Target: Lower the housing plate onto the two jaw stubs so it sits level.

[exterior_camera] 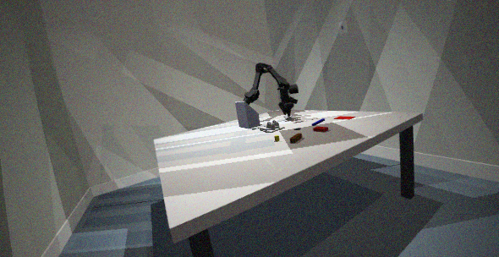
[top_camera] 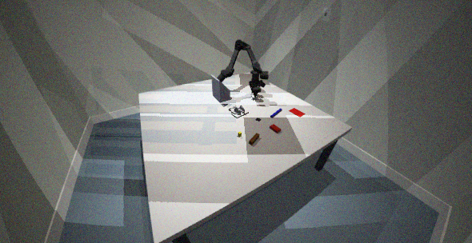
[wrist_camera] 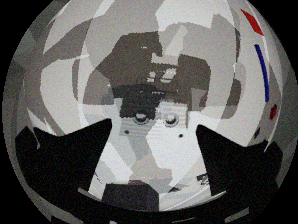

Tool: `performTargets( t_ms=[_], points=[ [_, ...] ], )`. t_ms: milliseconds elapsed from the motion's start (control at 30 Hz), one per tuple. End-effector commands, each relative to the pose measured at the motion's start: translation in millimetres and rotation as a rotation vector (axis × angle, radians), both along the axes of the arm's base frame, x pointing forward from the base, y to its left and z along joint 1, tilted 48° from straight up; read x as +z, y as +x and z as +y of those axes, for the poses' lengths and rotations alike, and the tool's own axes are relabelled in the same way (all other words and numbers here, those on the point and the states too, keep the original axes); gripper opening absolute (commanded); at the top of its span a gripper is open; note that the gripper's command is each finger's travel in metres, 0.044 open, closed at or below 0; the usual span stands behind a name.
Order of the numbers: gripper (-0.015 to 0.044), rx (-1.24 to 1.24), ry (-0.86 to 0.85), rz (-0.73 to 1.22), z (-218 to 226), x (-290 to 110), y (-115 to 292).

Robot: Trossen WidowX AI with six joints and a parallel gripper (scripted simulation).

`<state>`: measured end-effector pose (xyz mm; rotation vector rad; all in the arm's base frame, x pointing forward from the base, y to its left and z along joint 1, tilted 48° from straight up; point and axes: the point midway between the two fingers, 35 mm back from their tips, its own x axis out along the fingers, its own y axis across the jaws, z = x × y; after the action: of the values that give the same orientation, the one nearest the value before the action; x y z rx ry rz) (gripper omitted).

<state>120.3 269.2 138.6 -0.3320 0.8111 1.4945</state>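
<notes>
The housing plate (wrist_camera: 154, 133) is a pale grey ribbed plate with two round bosses and small dark holes. In the wrist view it lies below and between my fingertips, apart from the jaws. My gripper (top_camera: 255, 97) (exterior_camera: 288, 116) (wrist_camera: 154, 125) is open and empty, pointing down low over the plate; any contact cannot be told. The two grey jaws (top_camera: 239, 109) (exterior_camera: 272, 124) stand close together inside a thin dark outline on the table, in front of the gripper in the top and exterior views. Their pins and stubs are too small to make out.
A grey upright panel (top_camera: 221, 90) (exterior_camera: 247, 115) stands beside the jaws, near the arm's base. A blue bar (top_camera: 276, 113) (exterior_camera: 318, 122) (wrist_camera: 263, 75), a flat red piece (top_camera: 297, 112) (exterior_camera: 344, 117), a red block (top_camera: 275, 128) (exterior_camera: 320, 128), a brown block (top_camera: 254, 138) (exterior_camera: 296, 138) and a yellow cube (top_camera: 239, 134) (exterior_camera: 276, 138) lie around.
</notes>
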Motion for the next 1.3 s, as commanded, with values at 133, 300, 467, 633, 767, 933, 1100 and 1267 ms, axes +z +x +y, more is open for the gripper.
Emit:
performTargets(
  t_ms=[133,300,467,633,767,933,1100,1267],
  points=[
    [0.0440,-0.005,-0.007,0.005,9,-11,-1],
    [0.0440,-0.005,-0.006,0.006,14,-16,-3],
    [0.0440,-0.006,-0.006,0.006,17,-18,-3],
    [0.0440,-0.006,-0.006,0.006,17,-18,-3],
    [0.0440,-0.006,-0.006,0.006,17,-18,-3],
    [0.0440,-0.006,-0.006,0.006,17,-18,-3],
    [0.0440,-0.006,-0.006,0.006,17,-19,-3],
    [0.0433,0.001,-0.003,0.005,18,-18,-4]
  ],
)
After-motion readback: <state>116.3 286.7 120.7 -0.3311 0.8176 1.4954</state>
